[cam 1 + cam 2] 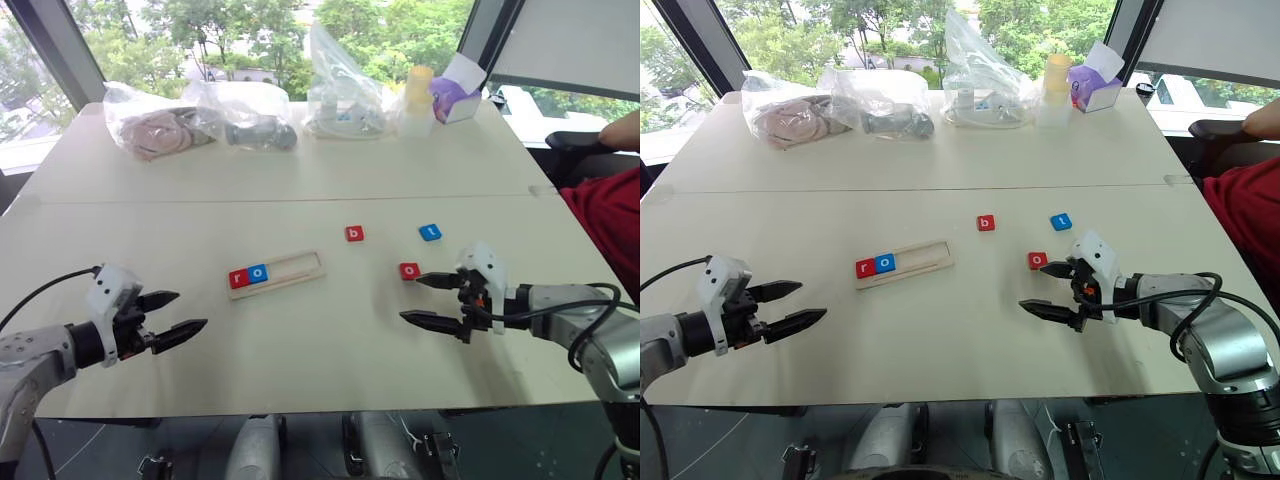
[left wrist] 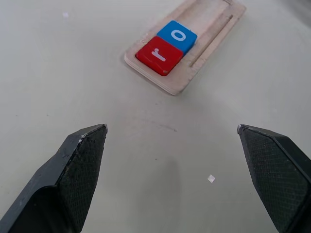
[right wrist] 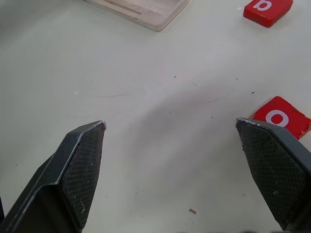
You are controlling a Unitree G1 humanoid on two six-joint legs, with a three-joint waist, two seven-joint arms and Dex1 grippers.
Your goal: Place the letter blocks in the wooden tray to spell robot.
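The wooden tray (image 1: 276,273) lies mid-desk with red r (image 1: 239,278) and blue o (image 1: 258,272) seated at its left end. Next the red b (image 1: 354,233) is judged due; it should be pinched squarely by the right gripper (image 1: 428,299), whose fingers are spread, empty, beside the red o (image 1: 409,271). The left gripper (image 1: 171,317) is likewise held apart and empty

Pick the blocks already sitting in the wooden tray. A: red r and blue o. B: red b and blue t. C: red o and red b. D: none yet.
A: the red r and blue o lie side by side at one end of the wooden tray; the other blocks are on the table.
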